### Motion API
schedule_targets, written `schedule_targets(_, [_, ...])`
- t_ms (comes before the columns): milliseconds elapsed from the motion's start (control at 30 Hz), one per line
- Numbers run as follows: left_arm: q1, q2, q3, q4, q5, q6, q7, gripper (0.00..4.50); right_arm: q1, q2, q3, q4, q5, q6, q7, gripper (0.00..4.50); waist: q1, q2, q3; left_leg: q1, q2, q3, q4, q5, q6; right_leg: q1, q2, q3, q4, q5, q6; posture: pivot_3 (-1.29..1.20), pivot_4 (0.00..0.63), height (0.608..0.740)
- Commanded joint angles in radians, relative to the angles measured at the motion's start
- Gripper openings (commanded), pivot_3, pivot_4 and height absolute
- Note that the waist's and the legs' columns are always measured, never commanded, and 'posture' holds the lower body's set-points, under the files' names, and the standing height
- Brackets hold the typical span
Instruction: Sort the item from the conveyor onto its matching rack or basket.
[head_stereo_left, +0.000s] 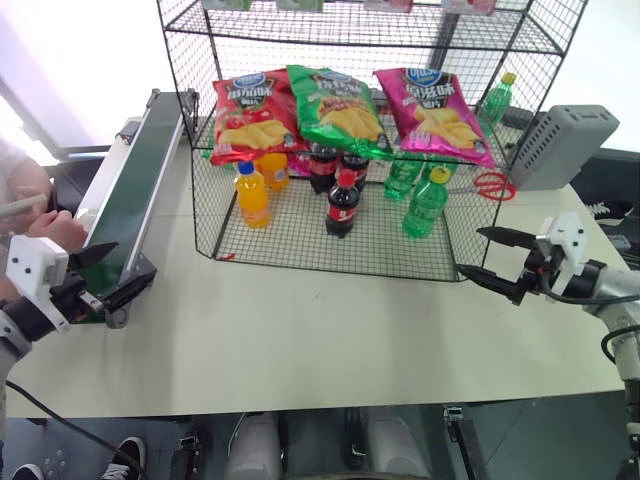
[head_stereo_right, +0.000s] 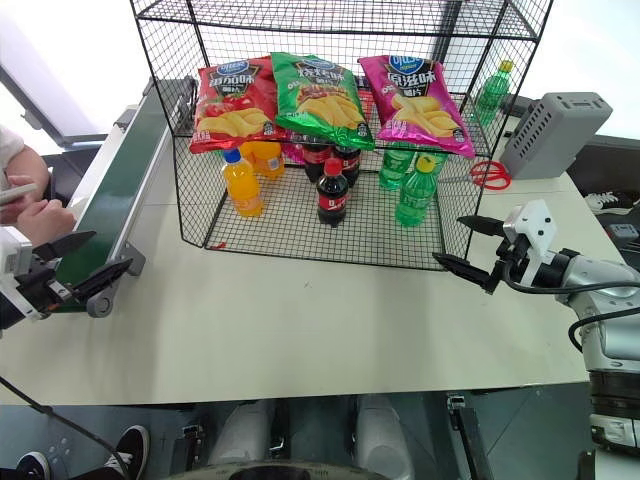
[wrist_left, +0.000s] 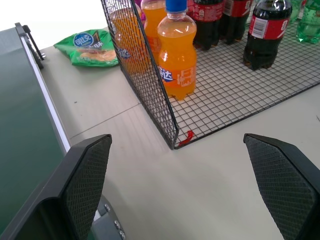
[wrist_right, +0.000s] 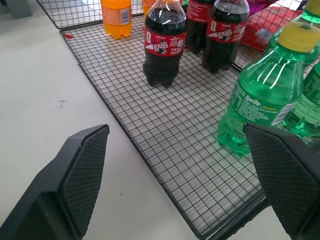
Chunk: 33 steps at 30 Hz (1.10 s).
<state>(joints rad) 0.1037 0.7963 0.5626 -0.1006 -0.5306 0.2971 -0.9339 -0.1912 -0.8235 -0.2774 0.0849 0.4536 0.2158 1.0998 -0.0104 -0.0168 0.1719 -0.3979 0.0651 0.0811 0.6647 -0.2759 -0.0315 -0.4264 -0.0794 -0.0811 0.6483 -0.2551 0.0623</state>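
The magenta-pink chip bag (head_stereo_left: 435, 112) lies on the middle tier of the black wire rack (head_stereo_left: 330, 266), at its right end beside a green bag (head_stereo_left: 338, 110) and a red bag (head_stereo_left: 252, 115). The dark green conveyor (head_stereo_left: 135, 190) runs along the rack's left side. My left gripper (head_stereo_left: 112, 272) stands open at the conveyor's near end, nothing between its fingers (wrist_left: 85, 185). My right gripper (head_stereo_left: 472, 252) is open too, level, just outside the rack's front right corner and pointing at it; its fingers (wrist_right: 80, 175) frame the bottom tier's bottles.
Orange (head_stereo_left: 251, 195), cola (head_stereo_left: 342, 204) and green Sprite bottles (head_stereo_left: 426, 203) stand on the bottom tier. A small green chip bag (wrist_left: 89, 47) lies on the table between conveyor and rack. A person's hand (head_stereo_left: 50, 228) rests left of the conveyor. A grey box (head_stereo_left: 563, 145) sits right of the rack.
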Motion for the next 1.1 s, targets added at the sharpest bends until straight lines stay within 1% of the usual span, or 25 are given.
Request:
schedule_targets(33, [-0.022,0.019,0.0,-0.009,0.001,-0.002,0.004,4.5,-0.024,-0.011,-0.016,-0.056,0.011,0.04,-0.041,4.46,0.0,0.0,0.0,0.0,0.0,0.0,0.0,0.0,0.0,0.0,0.0,0.0,0.0,0.0,0.0,0.0,0.15,0.737])
schedule_targets(167, [-0.021,0.014,-0.014,-0.021,0.003,0.003,-0.001,4.5,-0.024,-0.013,-0.023,-0.07,0.004,0.067,-0.077,4.46,0.0,0.0,0.0,0.0,0.0,0.0,0.0,0.0,0.0,0.0,0.0,0.0,0.0,0.0,0.0,0.0,0.15,0.737])
schedule_targets(267, [-0.029,0.0,-0.025,-0.014,0.003,0.0,0.011,4.5,-0.018,-0.02,-0.014,-0.08,0.0,0.072,-0.072,4.46,0.0,0.0,0.0,0.0,0.0,0.0,0.0,0.0,0.0,0.0,0.0,0.0,0.0,0.0,0.0,0.0,0.15,0.737])
schedule_targets(400, [-0.034,0.01,-0.043,-0.003,0.016,-0.017,-0.001,4.5,-0.022,-0.012,-0.009,-0.1,0.004,0.09,-0.081,4.46,0.0,0.0,0.0,0.0,0.0,0.0,0.0,0.0,0.0,0.0,0.0,0.0,0.0,0.0,0.0,0.0,0.15,0.737])
schedule_targets(667, [-0.057,0.013,-0.048,0.014,0.02,-0.015,-0.006,4.5,0.002,-0.008,-0.01,-0.09,-0.021,0.046,-0.072,4.46,0.0,0.0,0.0,0.0,0.0,0.0,0.0,0.0,0.0,0.0,0.0,0.0,0.0,0.0,0.0,0.0,0.15,0.737])
schedule_targets(733, [-0.063,0.007,-0.052,0.016,0.021,-0.016,-0.004,4.5,0.002,-0.006,-0.017,-0.088,-0.007,0.063,-0.07,4.46,-0.001,0.0,0.0,0.0,0.0,0.0,0.0,0.0,0.0,0.0,0.0,0.0,0.0,0.0,0.0,0.0,0.15,0.74])
schedule_targets(800, [-0.065,0.009,-0.058,0.016,0.024,-0.018,-0.007,4.5,0.004,-0.004,-0.019,-0.083,-0.014,0.054,-0.077,4.46,-0.006,0.001,0.001,-0.001,-0.003,-0.01,0.0,0.0,0.0,0.006,-0.004,-0.008,-0.001,0.0,0.0,0.0,0.15,0.74])
schedule_targets(867, [-0.069,0.012,-0.062,0.02,0.027,-0.02,-0.009,4.5,0.001,0.003,-0.024,-0.076,-0.015,0.032,-0.078,4.46,-0.01,0.004,0.002,-0.001,-0.01,-0.032,0.0,0.001,-0.001,0.017,-0.011,-0.025,-0.002,-0.002,0.004,0.0,0.15,0.74])
schedule_targets(900, [-0.075,0.014,-0.063,0.025,0.027,-0.022,-0.01,4.5,-0.005,0.005,-0.03,-0.075,0.001,0.047,-0.077,4.46,-0.005,0.005,0.003,0.0,-0.011,-0.032,0.002,0.002,-0.001,0.018,-0.012,-0.027,-0.001,-0.004,0.005,0.0,0.15,0.74])
schedule_targets(967, [-0.084,0.016,-0.063,0.031,0.028,-0.023,-0.011,4.5,-0.01,0.0,-0.027,-0.06,-0.015,0.029,-0.08,4.46,0.003,0.005,0.003,0.0,-0.011,-0.028,0.002,0.002,-0.001,0.017,-0.012,-0.025,-0.001,-0.004,0.004,0.0,0.15,0.74])
schedule_targets(1100, [-0.083,0.011,-0.062,0.031,0.026,-0.025,-0.015,4.5,-0.013,0.0,-0.018,-0.044,-0.026,0.007,-0.072,4.46,0.005,0.005,0.003,-0.001,-0.012,-0.027,0.002,0.001,-0.001,0.017,-0.012,-0.025,-0.002,-0.005,0.004,0.0,0.15,0.74])
